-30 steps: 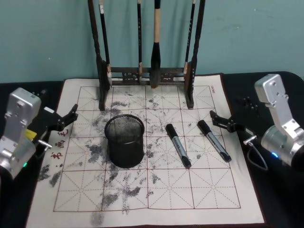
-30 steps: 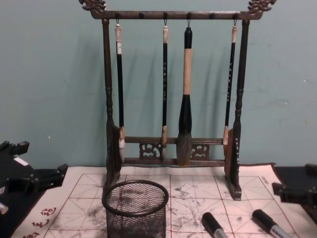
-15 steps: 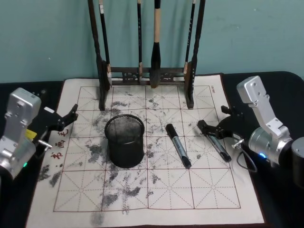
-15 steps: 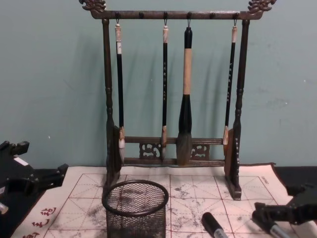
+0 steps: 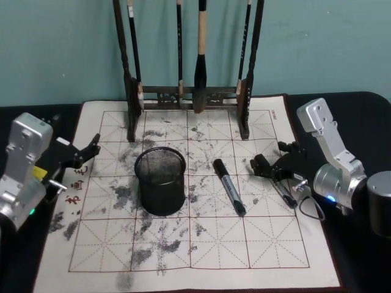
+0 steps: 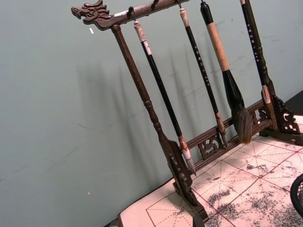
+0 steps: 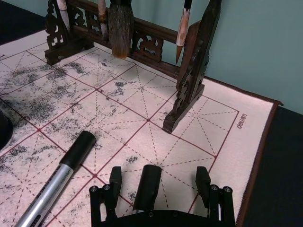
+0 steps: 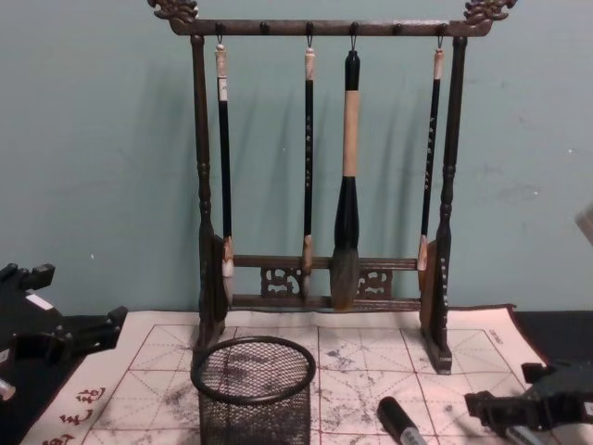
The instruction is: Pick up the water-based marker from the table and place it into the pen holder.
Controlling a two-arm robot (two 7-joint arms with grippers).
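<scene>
Head view: right claw (image 5: 272,166), spread wide, has just slid over the far-right black-capped grey marker (image 5: 287,196) lying on the white felt mat (image 5: 201,256), left claw (image 5: 82,155) spread & parked at the mat's left edge; right wrist view: marker cap sits btwn the jaws; chest view: claw low by the mat, so prob. pinch next, then off to the round black wire-mesh pen holder (image 8: 252,394).

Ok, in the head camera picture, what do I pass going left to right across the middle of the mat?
left gripper → pen holder → first marker → right gripper, open over the second marker
</scene>
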